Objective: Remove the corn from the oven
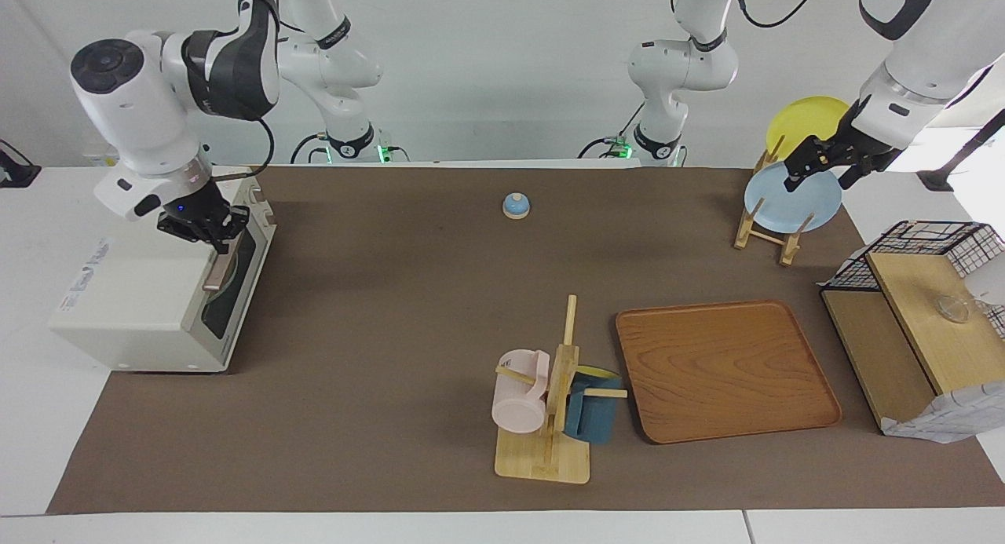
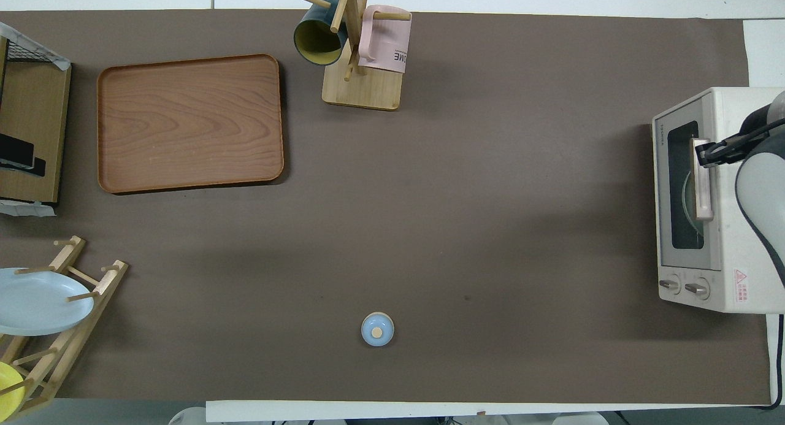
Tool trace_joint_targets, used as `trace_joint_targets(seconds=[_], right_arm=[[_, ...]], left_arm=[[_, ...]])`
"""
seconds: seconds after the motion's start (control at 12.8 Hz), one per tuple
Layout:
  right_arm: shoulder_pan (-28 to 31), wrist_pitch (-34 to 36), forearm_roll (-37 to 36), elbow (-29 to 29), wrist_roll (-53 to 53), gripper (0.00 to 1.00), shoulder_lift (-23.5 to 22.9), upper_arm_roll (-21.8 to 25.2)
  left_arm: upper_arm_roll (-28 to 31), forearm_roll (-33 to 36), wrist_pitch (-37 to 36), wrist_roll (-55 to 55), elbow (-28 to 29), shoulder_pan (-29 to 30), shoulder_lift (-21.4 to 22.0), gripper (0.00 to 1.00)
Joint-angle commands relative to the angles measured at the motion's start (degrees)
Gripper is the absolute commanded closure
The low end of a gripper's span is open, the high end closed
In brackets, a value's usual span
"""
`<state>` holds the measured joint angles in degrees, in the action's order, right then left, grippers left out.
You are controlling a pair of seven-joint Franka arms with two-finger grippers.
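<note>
The off-white oven point(image 1: 149, 293) stands at the right arm's end of the table, its dark glass door point(image 1: 235, 281) closed; it also shows in the overhead view point(image 2: 711, 198). My right gripper point(image 1: 206, 228) is at the end of the tan bar handle point(image 2: 703, 186) that lies farther from the robots, right against it point(image 2: 714, 153). The corn is hidden; only a pale curved rim shows through the glass. My left gripper point(image 1: 816, 167) waits in the air over the plate rack point(image 1: 765, 226).
A blue plate point(image 1: 793, 202) and a yellow plate point(image 1: 805, 120) stand in the rack. A wooden tray point(image 1: 722, 371), a mug tree point(image 1: 550, 418) with a pink and a blue mug, a small blue bell point(image 1: 516, 206) and a wire-and-wood rack point(image 1: 919, 316) are on the brown mat.
</note>
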<state>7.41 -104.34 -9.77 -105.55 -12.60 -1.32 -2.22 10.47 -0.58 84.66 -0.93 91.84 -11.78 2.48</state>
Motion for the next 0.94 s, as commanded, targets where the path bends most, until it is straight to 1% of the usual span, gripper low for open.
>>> trace_joint_targets(seconds=[0.0, 0.31, 0.47, 0.63, 0.86], right_arm=[[0.33, -1.39, -1.92, -2.45, -1.03, 1.0, 0.09, -0.06], [0.86, -5.52, -1.92, -6.06, -1.2, 1.0, 0.09, -0.06], [0.59, -6.75, -1.92, -6.51, -1.2, 1.0, -0.43, -0.06], [-0.02, -8.24, -1.92, -6.6, -0.06, 1.0, -1.92, -0.15], [-4.23, -10.53, -1.92, -6.68, 5.81, 1.0, -4.56, -0.15]], left_arm=[[0.25, 1.37, -0.99, 0.05, -0.08, -0.35, 0.42, 0.0], [0.25, 1.37, -0.99, 0.05, -0.08, -0.43, 0.34, 0.0], [0.25, 1.37, -0.99, 0.05, -0.08, -0.35, 0.42, 0.0], [0.25, 1.37, -0.99, 0.05, -0.08, -0.35, 0.34, 0.0], [0.25, 1.37, -0.99, 0.05, -0.08, -0.35, 0.34, 0.0]])
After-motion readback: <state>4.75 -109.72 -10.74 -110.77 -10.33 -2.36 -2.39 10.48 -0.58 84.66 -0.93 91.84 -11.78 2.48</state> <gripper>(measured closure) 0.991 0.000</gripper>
